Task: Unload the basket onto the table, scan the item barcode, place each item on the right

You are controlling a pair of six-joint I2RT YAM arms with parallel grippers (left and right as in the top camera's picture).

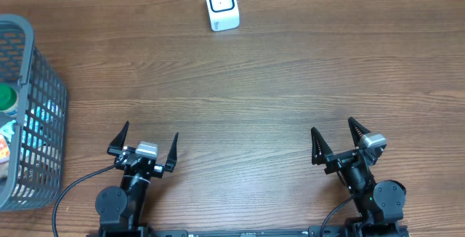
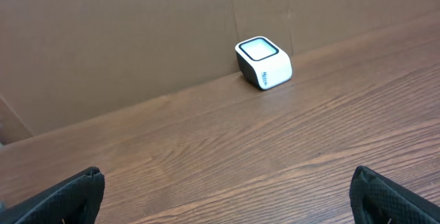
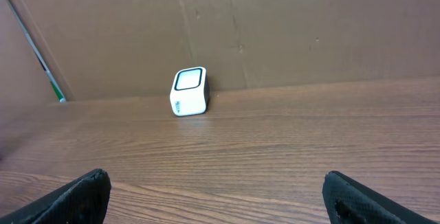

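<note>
A white barcode scanner [image 1: 221, 5] with a dark-rimmed window stands at the far edge of the wooden table; it also shows as the scanner [image 2: 264, 62] in the left wrist view and the scanner [image 3: 188, 91] in the right wrist view. Items lie inside a grey mesh basket [image 1: 40, 99] at the left edge, among them a green-capped one [image 1: 6, 97]. My left gripper [image 1: 144, 145] is open near the front left, nothing between its fingers. On the front right my right gripper [image 1: 340, 141] is open and empty too. No barcode shows.
A brown cardboard wall [image 3: 289, 25] backs the table behind the scanner. Bare wood [image 1: 240, 99] stretches between the grippers and the scanner. A thin rod with a green tip [image 3: 60, 98] leans at the far left in the right wrist view.
</note>
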